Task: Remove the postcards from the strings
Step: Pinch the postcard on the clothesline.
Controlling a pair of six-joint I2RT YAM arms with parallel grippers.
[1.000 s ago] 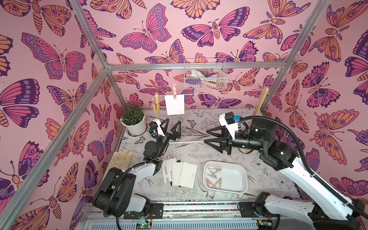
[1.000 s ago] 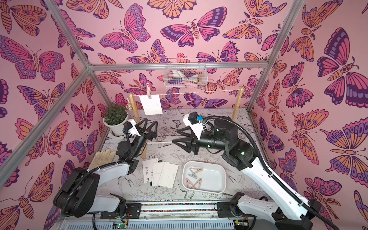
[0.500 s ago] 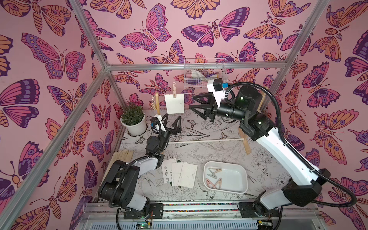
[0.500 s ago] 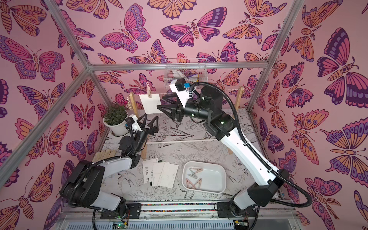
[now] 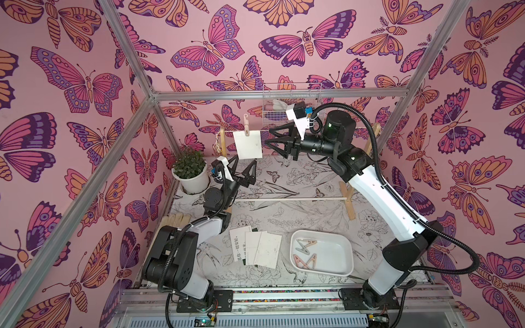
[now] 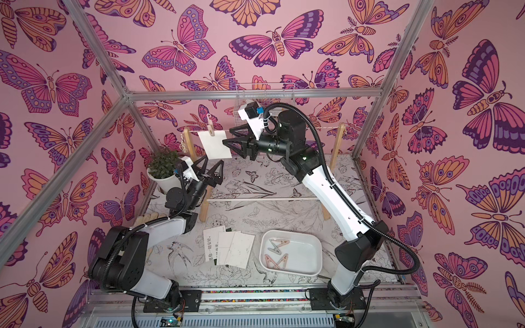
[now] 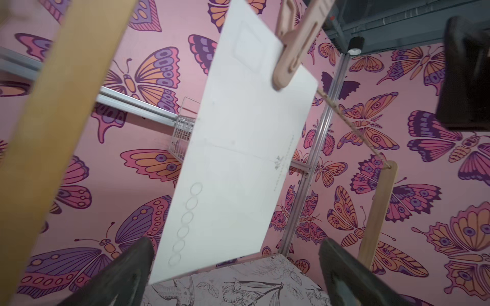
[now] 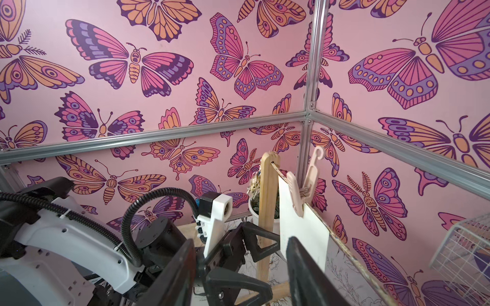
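We see the right end effector [image 5: 268,137], jaws half spread and empty, newly risen from the surface [image 5: 284,181] to 3 o'clock of the last postcard [image 5: 247,144] pegged to the string [image 7: 354,129], the left end effector [image 5: 245,163] gaping wide at its 6 o'clock; only unpegging remains, we judge.

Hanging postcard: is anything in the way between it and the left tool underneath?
Nothing visible does. The open left tool points up at the hanging postcard's lower edge; only the pink clothespin pins it to the string.
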